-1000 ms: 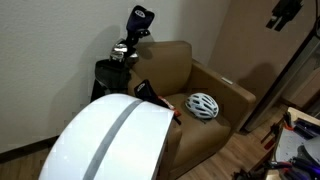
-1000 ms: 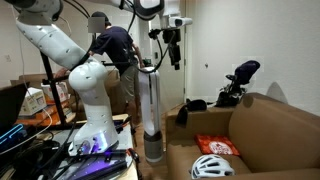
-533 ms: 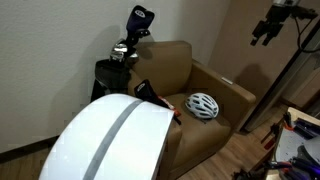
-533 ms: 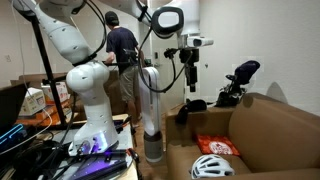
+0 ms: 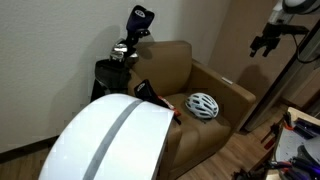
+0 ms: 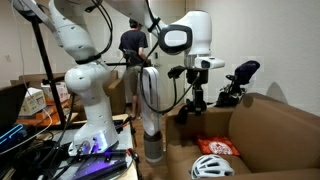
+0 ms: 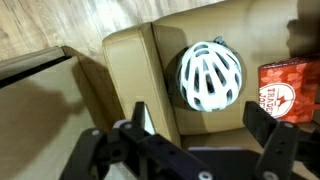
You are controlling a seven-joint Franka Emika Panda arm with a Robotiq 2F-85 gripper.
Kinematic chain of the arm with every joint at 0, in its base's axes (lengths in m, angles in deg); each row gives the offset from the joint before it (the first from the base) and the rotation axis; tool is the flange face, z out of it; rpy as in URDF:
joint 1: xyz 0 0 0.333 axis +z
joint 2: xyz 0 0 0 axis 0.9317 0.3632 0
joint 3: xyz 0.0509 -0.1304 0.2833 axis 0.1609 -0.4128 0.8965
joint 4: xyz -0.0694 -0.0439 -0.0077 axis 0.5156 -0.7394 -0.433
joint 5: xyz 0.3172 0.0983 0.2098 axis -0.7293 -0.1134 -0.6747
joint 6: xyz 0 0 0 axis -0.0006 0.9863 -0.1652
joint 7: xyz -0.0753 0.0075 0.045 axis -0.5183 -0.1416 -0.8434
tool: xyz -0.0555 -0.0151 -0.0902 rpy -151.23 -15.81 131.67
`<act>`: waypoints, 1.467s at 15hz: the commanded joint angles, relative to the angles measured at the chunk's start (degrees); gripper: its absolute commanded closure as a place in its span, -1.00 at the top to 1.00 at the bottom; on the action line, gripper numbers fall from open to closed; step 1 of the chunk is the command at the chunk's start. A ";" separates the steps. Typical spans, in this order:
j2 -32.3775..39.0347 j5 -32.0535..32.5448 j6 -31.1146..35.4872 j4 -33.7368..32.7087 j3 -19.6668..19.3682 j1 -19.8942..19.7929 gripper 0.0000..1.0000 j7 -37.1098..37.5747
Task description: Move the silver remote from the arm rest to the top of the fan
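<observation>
End effector point(image 5: 265, 42) has descended, fingers apart, empty. Silver remote point(image 7: 140, 118) lies on arm rest point(image 7: 125, 70); transfer to fan point(image 5: 110, 140) pending.

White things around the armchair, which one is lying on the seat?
The vented helmet, on the brown seat cushion. The other white thing, the smooth domed fan with a grey band, stands in the foreground, off the seat.

open air above armchair point(image 5: 170, 60), white helmet point(image 5: 203, 105) on seat, fan point(image 5: 110, 140) alongside
</observation>
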 commanded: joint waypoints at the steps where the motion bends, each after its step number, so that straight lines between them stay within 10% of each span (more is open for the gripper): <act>1: 1.15 0.53 3.34 -0.11 -0.15 0.11 1.00 -0.32; 9: 20.39 -1.95 11.18 -10.09 -6.75 -2.86 1.00 -12.90; 17: 20.86 -0.73 9.70 -10.11 -6.62 -3.33 1.00 -10.69; 22: 32.78 -5.53 8.90 -20.93 -2.98 -3.60 1.00 -13.50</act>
